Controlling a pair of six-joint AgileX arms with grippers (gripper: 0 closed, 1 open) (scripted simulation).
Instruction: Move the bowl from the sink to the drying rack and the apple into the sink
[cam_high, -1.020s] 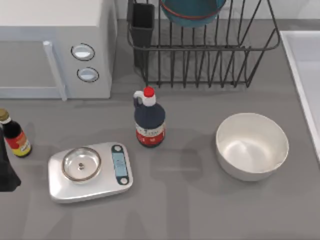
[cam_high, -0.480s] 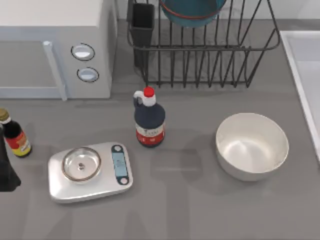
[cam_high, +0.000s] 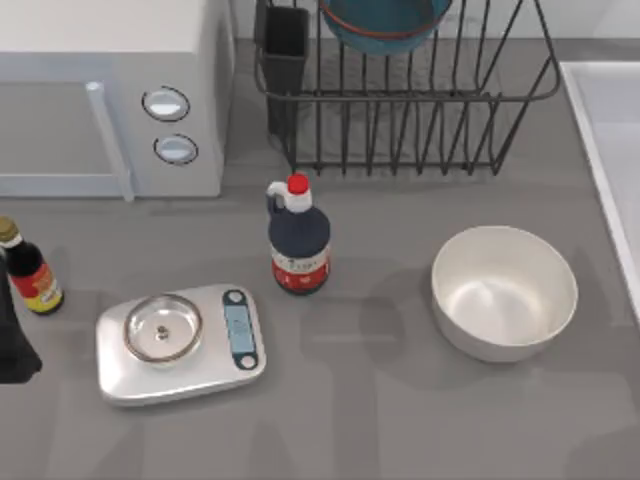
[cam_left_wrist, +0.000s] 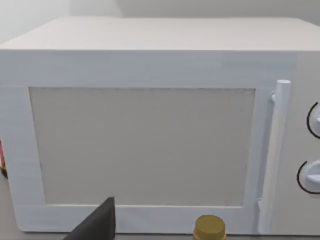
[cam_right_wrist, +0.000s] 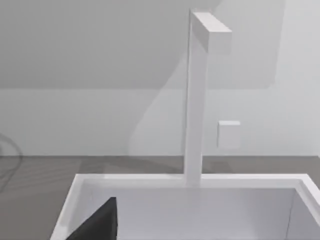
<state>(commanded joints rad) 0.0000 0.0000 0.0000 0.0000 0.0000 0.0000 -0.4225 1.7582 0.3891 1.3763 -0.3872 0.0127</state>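
Note:
The dark teal-blue bowl (cam_high: 385, 22) with its reddish band sits tilted in the black wire drying rack (cam_high: 410, 95) at the back of the table. At the table's right edge lies the pale sink (cam_high: 605, 150); the right wrist view looks into the sink (cam_right_wrist: 190, 181) from just above, with a dark part of my right gripper (cam_right_wrist: 97, 222) over its near rim. The apple is out of view. My left gripper (cam_high: 12, 340) stays at the table's far left, and in the left wrist view my left gripper (cam_left_wrist: 97, 224) faces the microwave door.
A white microwave (cam_high: 110, 90) fills the back left. A dark bottle with a red cap (cam_high: 298, 240) stands mid-table, a silver scale (cam_high: 180, 340) front left, a small sauce bottle (cam_high: 28, 268) far left, a plain white bowl (cam_high: 503, 290) to the right. A white faucet (cam_right_wrist: 197, 100) rises behind the sink.

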